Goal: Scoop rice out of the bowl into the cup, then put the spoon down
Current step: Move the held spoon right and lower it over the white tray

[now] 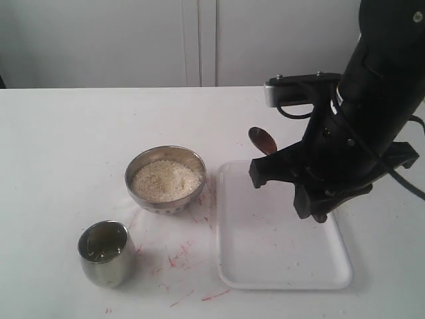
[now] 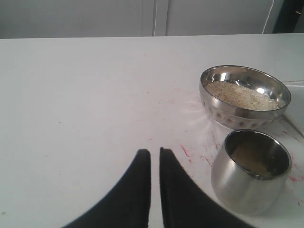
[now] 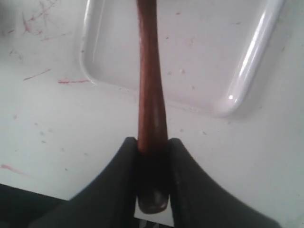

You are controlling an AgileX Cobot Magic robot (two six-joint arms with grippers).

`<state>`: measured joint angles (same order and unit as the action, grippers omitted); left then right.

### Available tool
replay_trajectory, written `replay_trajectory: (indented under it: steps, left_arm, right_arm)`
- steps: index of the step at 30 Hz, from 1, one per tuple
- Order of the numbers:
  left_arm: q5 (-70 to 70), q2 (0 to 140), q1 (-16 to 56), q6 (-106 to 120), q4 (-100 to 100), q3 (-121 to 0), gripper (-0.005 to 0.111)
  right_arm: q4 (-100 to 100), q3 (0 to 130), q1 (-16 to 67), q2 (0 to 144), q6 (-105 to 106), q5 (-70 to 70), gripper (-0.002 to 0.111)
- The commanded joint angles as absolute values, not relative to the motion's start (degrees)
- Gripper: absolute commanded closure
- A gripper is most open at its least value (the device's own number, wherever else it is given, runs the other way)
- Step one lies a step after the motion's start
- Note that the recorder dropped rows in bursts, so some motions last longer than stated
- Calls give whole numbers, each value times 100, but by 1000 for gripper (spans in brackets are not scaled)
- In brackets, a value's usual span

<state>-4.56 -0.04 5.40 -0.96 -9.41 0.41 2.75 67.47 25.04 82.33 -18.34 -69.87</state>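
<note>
**A:** Exterior first — what's showing?

**B:** The bowl (image 1: 137, 166) is sitting on the table (image 1: 66, 133), holding the rice (image 1: 166, 179). The cup (image 1: 104, 262) is standing near it, not touching. The right arm (image 1: 372, 100) is hanging over a white tray (image 1: 285, 269). The spoon (image 1: 262, 139) is showing only its scoop, lifted clear of the table.

**A:** Left wrist?

**B:** The left gripper (image 2: 155, 159) is hovering over bare table, its fingers nearly meeting and gripping nothing. Cup and bowl are sitting beyond it.

**A:** Right wrist?

**B:** The right gripper (image 3: 152, 154) is clamping the spoon's handle end — the handle is reaching out over the tray.
</note>
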Motion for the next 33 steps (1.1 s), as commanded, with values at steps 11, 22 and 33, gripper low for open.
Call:
replay_trajectory:
  steps: [11, 22, 33]
  left_arm:
    - [-438, 0, 531, -106, -978, 0, 92]
    - [-438, 0, 531, -106, -978, 0, 92]
    - [-438, 0, 531, -106, -978, 0, 92]
  right_arm:
    - [433, 6794, 2329, 8950, -1832, -6996, 108]
    - [340, 6794, 2329, 9629, -1476, -6996, 108]
    - [0, 6794, 2329, 9981, -1476, -6996, 108]
